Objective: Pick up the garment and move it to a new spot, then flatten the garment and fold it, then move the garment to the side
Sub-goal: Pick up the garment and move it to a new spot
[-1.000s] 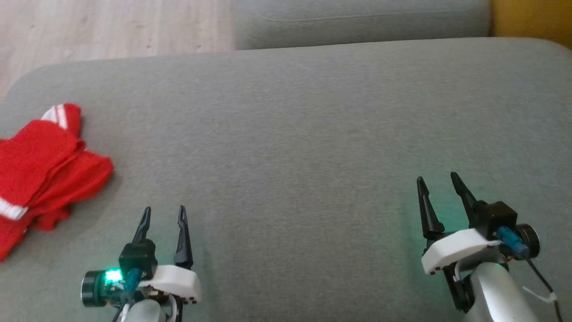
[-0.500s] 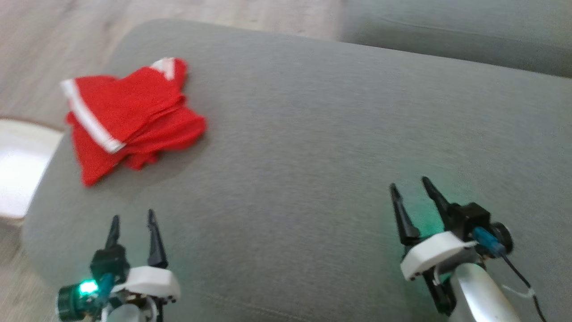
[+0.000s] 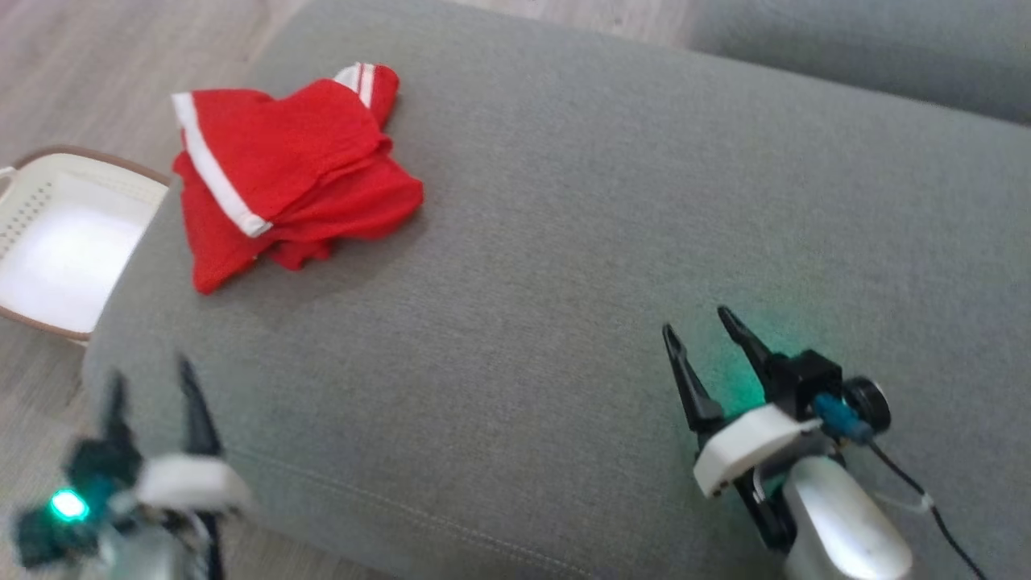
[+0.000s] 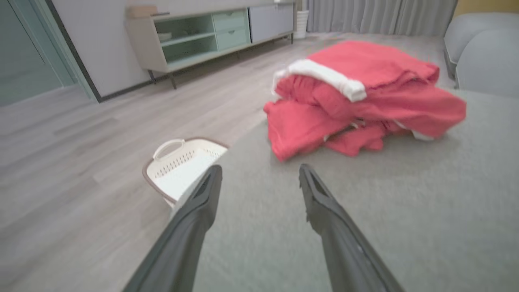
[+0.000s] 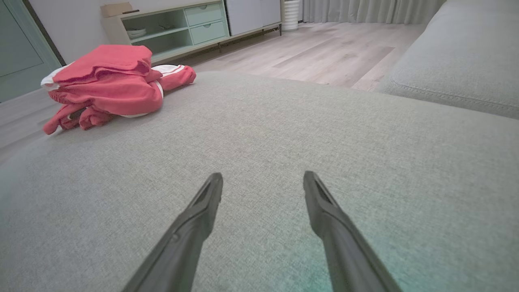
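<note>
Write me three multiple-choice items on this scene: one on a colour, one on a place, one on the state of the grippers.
1. The basket on the floor is mostly:
A white; B blue; C black.
2. The garment lies:
A in the basket; B on the grey sofa cushion, near its corner; C over a chair back.
3. The left gripper and right gripper are:
A both shut on cloth; B both open and empty; C one open, one shut.

Key:
1 A, its perforated walls and its inside are pale white.
2 B, the red heap rests on grey fabric.
3 B, each wrist view shows a wide gap holding nothing.
</note>
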Robot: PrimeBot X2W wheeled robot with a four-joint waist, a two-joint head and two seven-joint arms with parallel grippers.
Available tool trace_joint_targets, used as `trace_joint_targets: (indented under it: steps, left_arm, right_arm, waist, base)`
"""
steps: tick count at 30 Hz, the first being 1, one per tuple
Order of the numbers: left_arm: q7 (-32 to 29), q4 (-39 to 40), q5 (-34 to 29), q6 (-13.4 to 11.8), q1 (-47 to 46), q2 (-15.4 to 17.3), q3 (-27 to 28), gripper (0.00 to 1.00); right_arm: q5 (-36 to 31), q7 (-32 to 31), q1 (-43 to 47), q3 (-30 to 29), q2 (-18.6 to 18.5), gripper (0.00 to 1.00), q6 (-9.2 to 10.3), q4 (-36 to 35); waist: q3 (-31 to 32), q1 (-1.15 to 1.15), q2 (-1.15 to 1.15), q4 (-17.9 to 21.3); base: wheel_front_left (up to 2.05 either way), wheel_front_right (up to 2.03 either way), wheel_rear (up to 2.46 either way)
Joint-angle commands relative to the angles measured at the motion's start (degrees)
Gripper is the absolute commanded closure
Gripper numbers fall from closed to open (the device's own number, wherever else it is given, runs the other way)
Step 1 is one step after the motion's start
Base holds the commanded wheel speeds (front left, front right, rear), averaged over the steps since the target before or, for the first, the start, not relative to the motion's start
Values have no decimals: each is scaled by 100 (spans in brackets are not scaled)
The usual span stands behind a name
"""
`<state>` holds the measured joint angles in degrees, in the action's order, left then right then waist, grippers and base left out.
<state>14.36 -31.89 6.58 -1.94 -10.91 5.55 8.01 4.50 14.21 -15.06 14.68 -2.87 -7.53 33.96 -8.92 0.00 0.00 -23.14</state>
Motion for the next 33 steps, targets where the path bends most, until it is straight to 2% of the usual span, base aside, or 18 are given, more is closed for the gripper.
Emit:
trace_joint_targets:
  steps: [1,7,17,24,33]
  left_arm:
    - [63,213,13,28,-423,234,252,0]
    - [63,-54,123,332,-1335,574,437,0]
    - [35,-1301,389,743,-2791,1101,446,0]
    - [13,-2267,728,863,-3299,1350,541,0]
    - [-188,-3172,960,838,-3581,1297,570,0]
  right_arm:
    - [-45,79,-306,149,-1,0,4,-188]
    - [-139,79,-503,254,-53,0,4,-338]
    - [-161,79,-810,454,-317,0,4,-751]
    - [-151,79,-911,609,-427,0,4,-1089]
    - [-132,79,-889,583,-514,0,4,-1187]
  waist:
    - [-172,0,0,153]
    - [-631,0,0,448]
    - [-1349,0,0,861]
    - [-1665,0,0,1046]
    - [-1771,0,0,1083]
  base:
    - [0,0,0]
    - [0,0,0]
    - [0,0,0]
    - [0,0,0]
    - [0,0,0]
